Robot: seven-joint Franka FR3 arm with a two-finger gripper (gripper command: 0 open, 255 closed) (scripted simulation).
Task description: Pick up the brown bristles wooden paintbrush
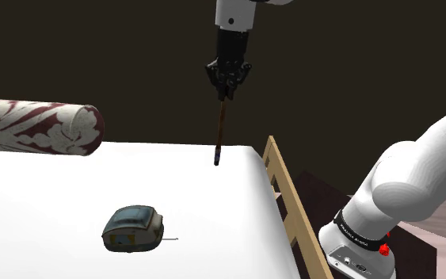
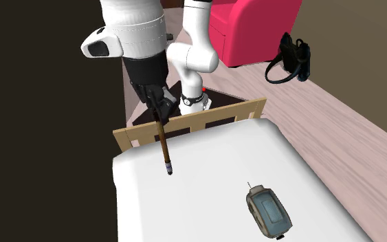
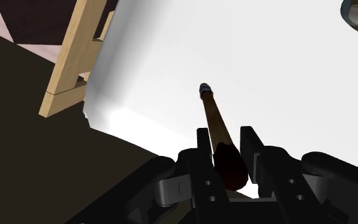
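Observation:
My black gripper is shut on the upper end of a slim brown wooden paintbrush, which hangs almost straight down from it. In the second exterior view the paintbrush points down from the gripper over the white bed, close to the wooden frame. In the wrist view the fingers clasp the dark reddish-brown thick end of the paintbrush. Its thin tip with a small purple band points away at the bed. I cannot tell whether the tip touches the surface.
A grey-green boxy device lies on the white bed. A maroon-patterned bolster lies at the shoulder view's left. The wooden bed frame edges the bed towards the stand. A red armchair and a black bag stand on the floor.

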